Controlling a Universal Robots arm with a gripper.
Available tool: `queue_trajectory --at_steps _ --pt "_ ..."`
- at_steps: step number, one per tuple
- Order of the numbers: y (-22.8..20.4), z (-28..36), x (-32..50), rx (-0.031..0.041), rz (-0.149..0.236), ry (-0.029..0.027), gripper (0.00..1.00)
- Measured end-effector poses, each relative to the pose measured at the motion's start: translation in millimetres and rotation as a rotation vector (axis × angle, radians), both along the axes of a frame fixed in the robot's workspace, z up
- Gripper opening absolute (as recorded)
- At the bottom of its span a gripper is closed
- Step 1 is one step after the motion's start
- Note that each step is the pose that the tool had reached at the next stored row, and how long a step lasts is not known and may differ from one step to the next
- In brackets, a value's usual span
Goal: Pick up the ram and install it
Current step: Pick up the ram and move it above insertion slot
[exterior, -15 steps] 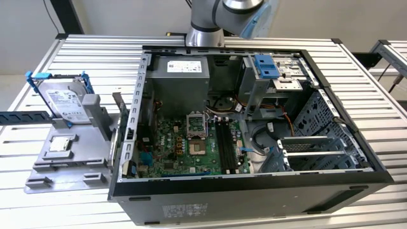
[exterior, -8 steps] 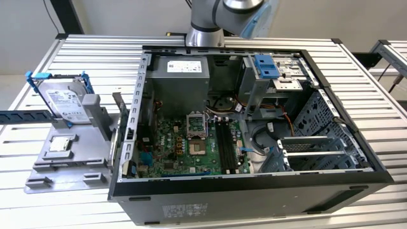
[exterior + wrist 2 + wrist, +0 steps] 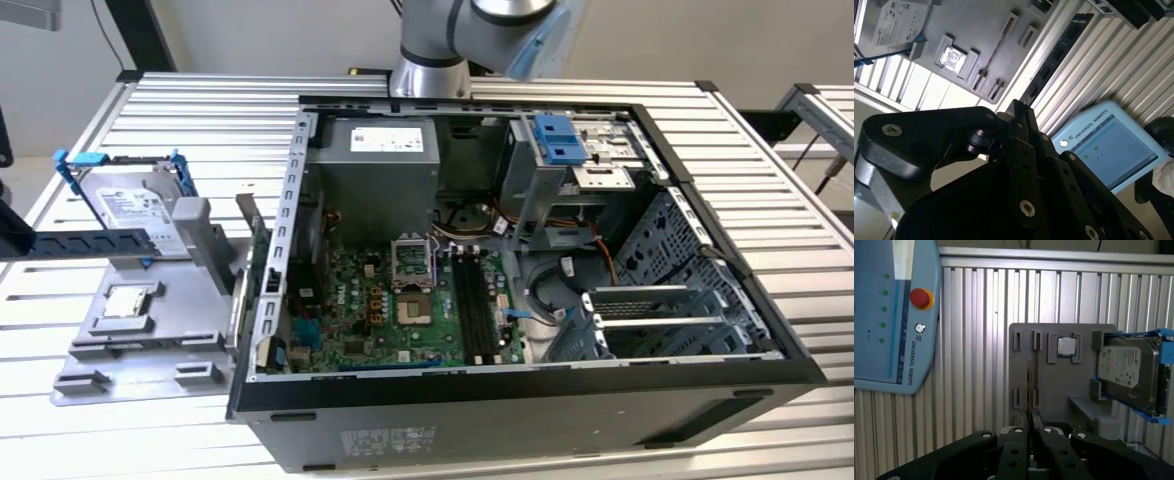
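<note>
Bright, even light — glare whitens the table (image 3: 187,110) slats, case (image 3: 534,420) interior shadowed.

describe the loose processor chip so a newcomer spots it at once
To the exterior view's left of the open computer case, a grey holder plate lies on the slatted table. The processor chip sits flat in a recess on it, near the blue-railed hard drive; it alone is small, square and shiny silver.
</note>
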State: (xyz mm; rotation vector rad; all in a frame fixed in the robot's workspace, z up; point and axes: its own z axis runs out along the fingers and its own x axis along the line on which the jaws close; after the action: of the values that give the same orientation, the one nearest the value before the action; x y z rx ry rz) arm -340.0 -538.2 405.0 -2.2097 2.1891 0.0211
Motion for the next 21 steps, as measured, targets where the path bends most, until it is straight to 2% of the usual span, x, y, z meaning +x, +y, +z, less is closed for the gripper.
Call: queue_trajectory --at_steps 21 --pt "0.0 0.0 59.1 0.0000 0.000 0.0015 0.00"
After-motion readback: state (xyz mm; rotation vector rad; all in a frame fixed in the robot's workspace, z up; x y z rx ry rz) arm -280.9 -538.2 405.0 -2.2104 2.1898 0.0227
